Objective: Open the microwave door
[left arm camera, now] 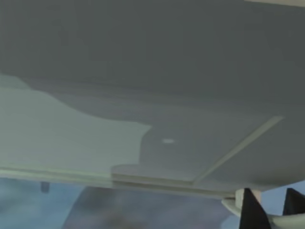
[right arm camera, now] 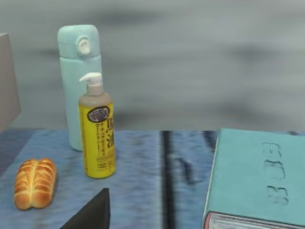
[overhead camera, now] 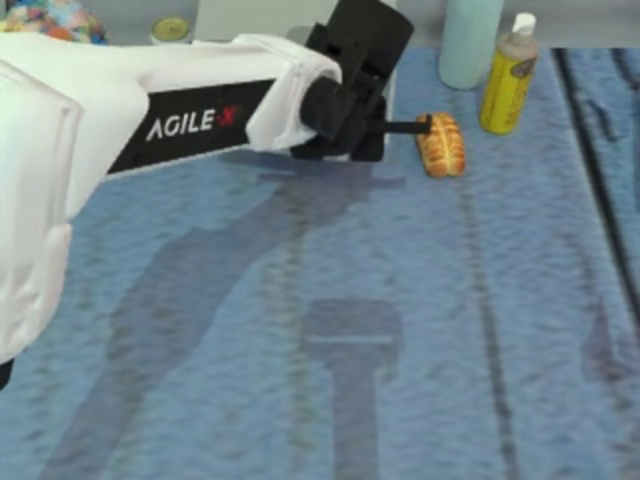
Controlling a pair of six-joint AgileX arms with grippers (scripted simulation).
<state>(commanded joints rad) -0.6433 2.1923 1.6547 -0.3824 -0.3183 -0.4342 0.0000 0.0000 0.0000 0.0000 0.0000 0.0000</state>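
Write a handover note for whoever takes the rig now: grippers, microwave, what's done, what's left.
Left gripper: at the back of the table, right up against the grey-windowed silver microwave door of the boxy light-grey microwave.
Right gripper: outside the top view, idle, away from the microwave.
Done: left arm has reached the door.
Left: pictures don't show whether the door has opened at all; treat pulling it open as pending.

Blue table [overhead camera: 300,380]: bread [overhead camera: 441,144], bottles, perhaps book [right arm camera: 252,176].

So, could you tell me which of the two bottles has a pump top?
The yellow bottle: it has a white pump nozzle, while the taller pale-blue flask behind it has a flat lid.
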